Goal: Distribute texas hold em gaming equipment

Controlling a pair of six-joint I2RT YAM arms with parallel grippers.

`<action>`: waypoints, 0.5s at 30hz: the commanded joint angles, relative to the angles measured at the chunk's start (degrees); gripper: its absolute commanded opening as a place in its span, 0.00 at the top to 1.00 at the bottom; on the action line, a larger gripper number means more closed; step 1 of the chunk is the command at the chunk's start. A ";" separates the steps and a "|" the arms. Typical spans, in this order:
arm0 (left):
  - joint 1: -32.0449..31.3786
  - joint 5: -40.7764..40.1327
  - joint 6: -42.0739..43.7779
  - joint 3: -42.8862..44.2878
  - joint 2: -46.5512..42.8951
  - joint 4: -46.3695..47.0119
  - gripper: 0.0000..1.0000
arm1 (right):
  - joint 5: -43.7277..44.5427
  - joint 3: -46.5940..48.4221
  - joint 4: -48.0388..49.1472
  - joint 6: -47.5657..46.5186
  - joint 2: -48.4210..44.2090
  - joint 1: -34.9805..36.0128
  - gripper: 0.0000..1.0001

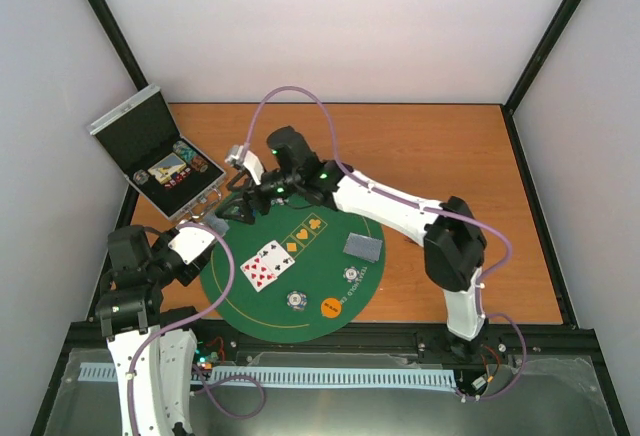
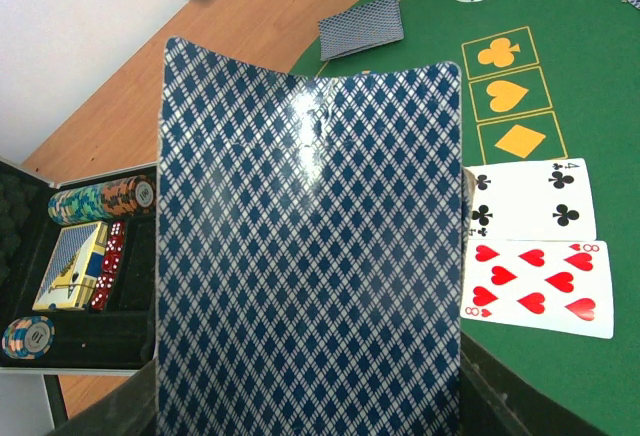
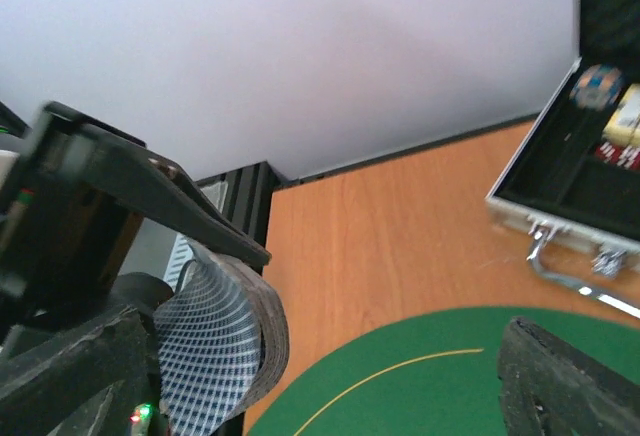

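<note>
Two grippers meet at the left edge of the mat (image 1: 320,256). The left gripper (image 1: 200,244) clamps the deck (image 2: 310,256), slightly bowed with its backs to the wrist camera, likely so a single card can be peeled off. The right gripper (image 1: 238,211) hovers just beside it, jaws wide, seemingly ready to take one. Further out, face-up cards (image 1: 268,264) lie mid-mat and a face-down pair (image 1: 363,246) sits toward the right. Chips (image 1: 351,274) and an orange disc (image 1: 332,306) sit near the front rim. More chips fill the case (image 1: 135,141).

1. The mat (image 1: 330,256) is lying on the tabletop (image 1: 450,146).
2. The case (image 1: 125,111) is sitting far left of it.
3. On the mat, face-up cards (image 1: 267,264) are lying left of face-down cards (image 1: 363,246), with chips (image 1: 297,300) and a disc (image 1: 332,306) nearer.
</note>
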 commanded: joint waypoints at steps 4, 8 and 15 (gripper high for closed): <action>0.55 1.17 0.25 0.26 -0.55 1.19 0.49 | -1.52 7.65 -8.83 4.96 6.45 2.48 0.12; 0.59 1.18 0.22 0.29 -0.43 1.14 0.49 | -0.39 9.20 -10.32 3.84 7.89 2.91 0.23; 0.59 1.09 0.22 0.21 -0.35 1.16 0.49 | 1.67 9.92 -14.40 0.10 7.00 2.95 0.55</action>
